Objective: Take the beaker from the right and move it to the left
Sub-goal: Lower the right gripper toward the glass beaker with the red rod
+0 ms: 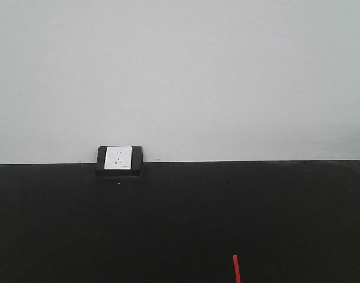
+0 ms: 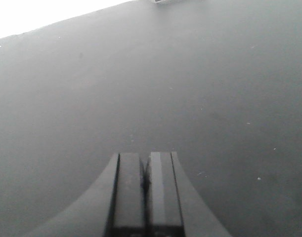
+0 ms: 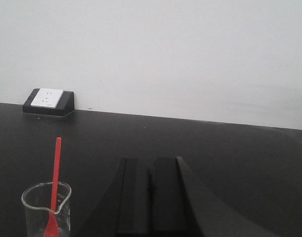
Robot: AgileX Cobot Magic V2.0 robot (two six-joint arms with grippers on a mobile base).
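The beaker (image 3: 46, 210) is small clear glass with faint white marks. It stands upright on the black table at the lower left of the right wrist view, with a thin red rod (image 3: 55, 173) leaning in it. My right gripper (image 3: 150, 165) is shut and empty, just right of the beaker and apart from it. In the front view only the tip of the red rod (image 1: 236, 269) shows at the bottom edge; the beaker's glass is out of that view. My left gripper (image 2: 146, 157) is shut and empty over bare table.
A white wall socket in a black housing (image 1: 119, 159) sits at the back edge of the black table (image 1: 180, 218) against the pale wall; it also shows in the right wrist view (image 3: 48, 101).
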